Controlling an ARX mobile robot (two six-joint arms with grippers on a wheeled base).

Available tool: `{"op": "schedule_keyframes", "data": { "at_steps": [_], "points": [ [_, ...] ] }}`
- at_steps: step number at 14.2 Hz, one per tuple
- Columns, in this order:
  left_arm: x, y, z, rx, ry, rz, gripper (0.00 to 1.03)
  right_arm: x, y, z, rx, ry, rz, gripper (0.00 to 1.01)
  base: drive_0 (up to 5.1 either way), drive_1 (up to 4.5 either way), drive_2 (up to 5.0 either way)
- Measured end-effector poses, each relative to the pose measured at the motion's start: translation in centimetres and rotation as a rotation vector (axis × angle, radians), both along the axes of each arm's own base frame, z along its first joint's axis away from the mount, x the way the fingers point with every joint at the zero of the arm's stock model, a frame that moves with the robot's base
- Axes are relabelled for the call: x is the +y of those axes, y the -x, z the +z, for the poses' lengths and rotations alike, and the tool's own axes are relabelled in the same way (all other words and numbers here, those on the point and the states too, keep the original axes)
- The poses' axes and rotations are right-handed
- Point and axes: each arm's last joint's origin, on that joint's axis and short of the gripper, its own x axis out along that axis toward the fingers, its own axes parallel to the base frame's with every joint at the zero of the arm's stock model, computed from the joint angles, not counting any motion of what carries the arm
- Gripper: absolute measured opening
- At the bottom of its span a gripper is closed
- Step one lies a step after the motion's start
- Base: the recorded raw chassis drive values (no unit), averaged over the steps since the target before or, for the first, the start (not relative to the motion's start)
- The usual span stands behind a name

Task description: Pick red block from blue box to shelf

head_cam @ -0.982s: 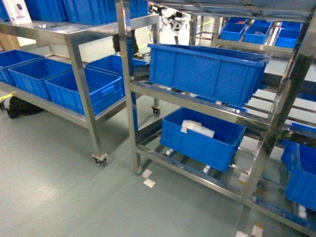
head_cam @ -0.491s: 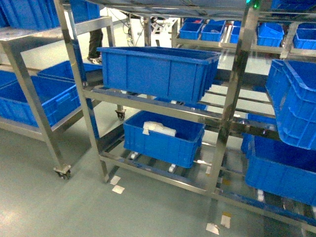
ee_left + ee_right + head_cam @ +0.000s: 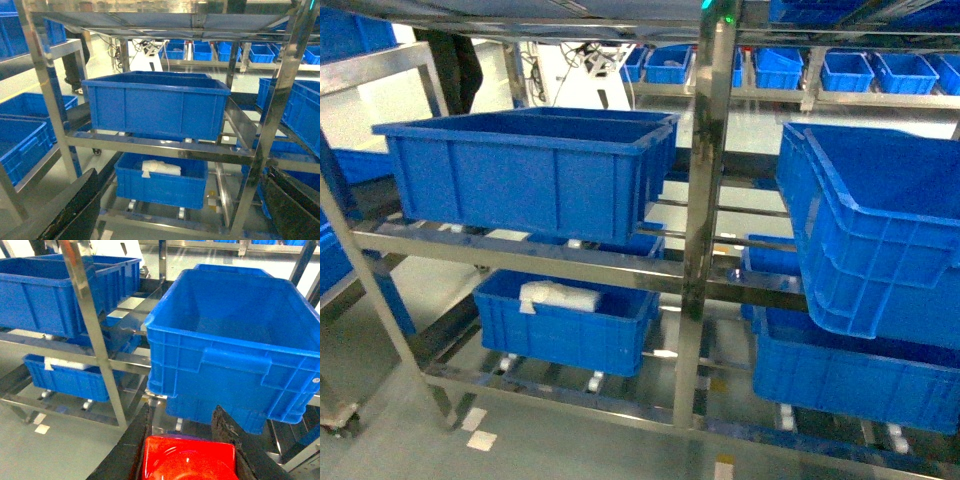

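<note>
Red block [image 3: 189, 465] clamped in right gripper [image 3: 187, 450], facing shelf [image 3: 708, 190]. Left gripper [image 3: 175, 220] spread, empty. Risk: clipping upright or tilted crate [image 3: 235, 340] on approach, dislodging block.

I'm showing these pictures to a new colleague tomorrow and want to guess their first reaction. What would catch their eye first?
Probably the red block, bright at the bottom of the right wrist view, held between the dark fingers of the right gripper. Next, the steel shelf filling the head view, loaded with blue crates. The crate on the right sits tilted, and a white bundle lies in the lower left crate.
</note>
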Motion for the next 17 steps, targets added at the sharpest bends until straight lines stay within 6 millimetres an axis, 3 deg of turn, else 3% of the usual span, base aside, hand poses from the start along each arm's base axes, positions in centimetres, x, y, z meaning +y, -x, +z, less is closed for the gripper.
{"op": "schedule_keyframes", "data": {
  "at_steps": [13, 17],
  "points": [
    [0.00, 0.00, 0.00, 0.000, 0.000, 0.000, 0.98, 0.00, -0.01, -0.02, 0.002, 0.000, 0.000, 0.29, -1.5, -1.16, -1.8],
    [-0.01, 0.00, 0.00, 0.000, 0.000, -0.001, 0.98, -0.02, 0.00, 0.00, 0.000, 0.001, -0.003, 0.29, 0.1, 1.54, -1.3]
  ]
}}
